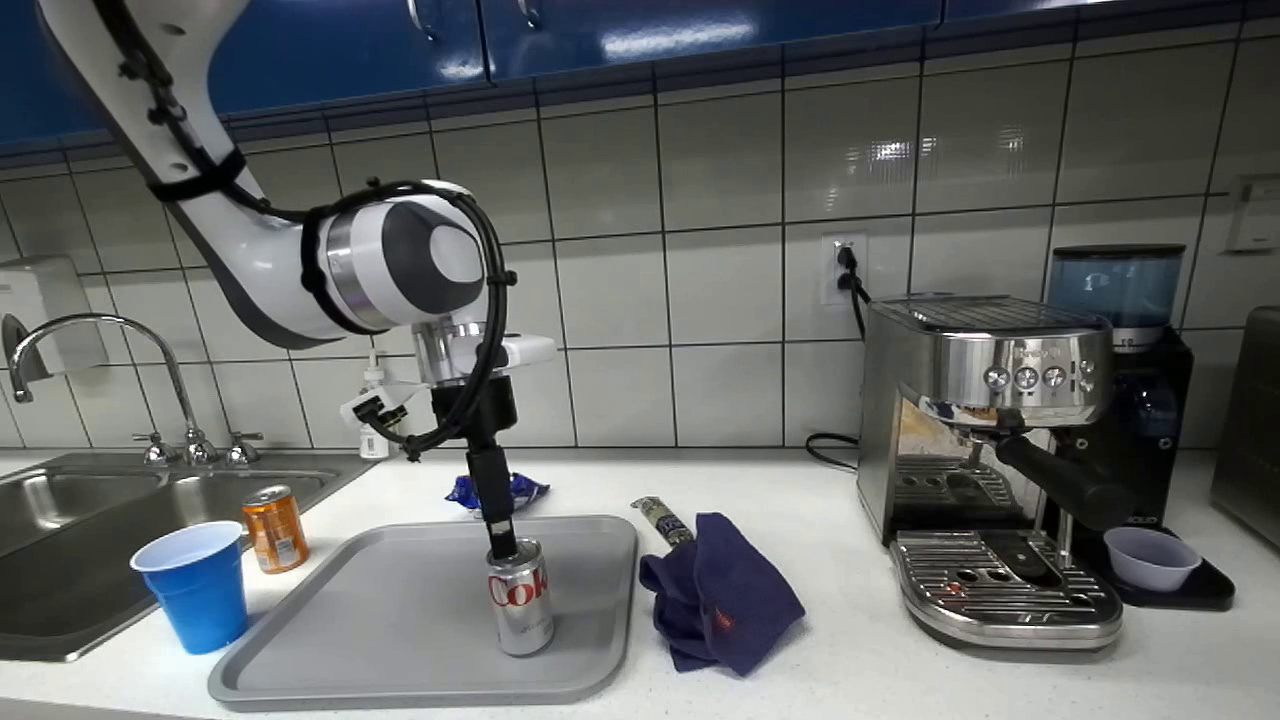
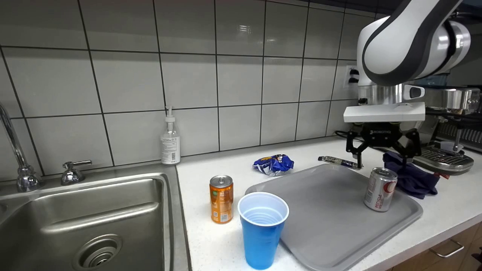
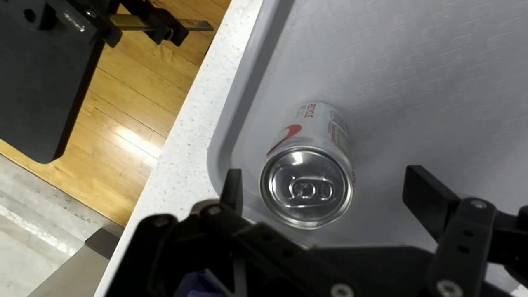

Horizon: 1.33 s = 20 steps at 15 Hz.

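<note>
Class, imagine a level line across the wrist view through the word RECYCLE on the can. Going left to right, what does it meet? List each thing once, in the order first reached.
Black panel → wooden floor → white countertop → gray tray → silver can

1. Arm (image 1: 270, 255): top cut off, both exterior views.
2. Gripper (image 1: 503, 540): side-on in an exterior view; fingers overlap, gap hidden.
3. Silver can (image 1: 524, 612): lid partly behind a fingertip in an exterior view.
4. Narrow packet (image 1: 662, 520): in an exterior view, one end lost behind dark blue cloth (image 1: 725, 600).
5. Blue wrapper (image 1: 528, 488): in an exterior view, middle blocked by gripper.
6. Gray tray (image 3: 412, 82): runs off wrist view, top and right.
7. Sink (image 2: 67, 214): cropped left, both exterior views.
8. Pump bottle (image 2: 170, 146): label print too small to read.
9. Dark appliance (image 1: 1252, 430): cropped by right edge.
</note>
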Each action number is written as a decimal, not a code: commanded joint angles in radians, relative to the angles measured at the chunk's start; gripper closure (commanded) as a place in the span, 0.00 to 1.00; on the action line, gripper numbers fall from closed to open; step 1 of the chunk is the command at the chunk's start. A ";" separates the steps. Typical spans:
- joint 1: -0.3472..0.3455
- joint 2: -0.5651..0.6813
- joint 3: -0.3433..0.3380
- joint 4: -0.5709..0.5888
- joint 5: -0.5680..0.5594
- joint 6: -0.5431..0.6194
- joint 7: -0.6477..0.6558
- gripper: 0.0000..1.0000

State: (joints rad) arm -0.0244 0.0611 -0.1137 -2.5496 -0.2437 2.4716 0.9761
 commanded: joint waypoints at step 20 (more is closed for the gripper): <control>0.011 0.100 -0.033 0.015 -0.021 0.083 0.028 0.00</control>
State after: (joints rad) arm -0.0242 0.1554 -0.1343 -2.5453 -0.2470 2.5506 0.9812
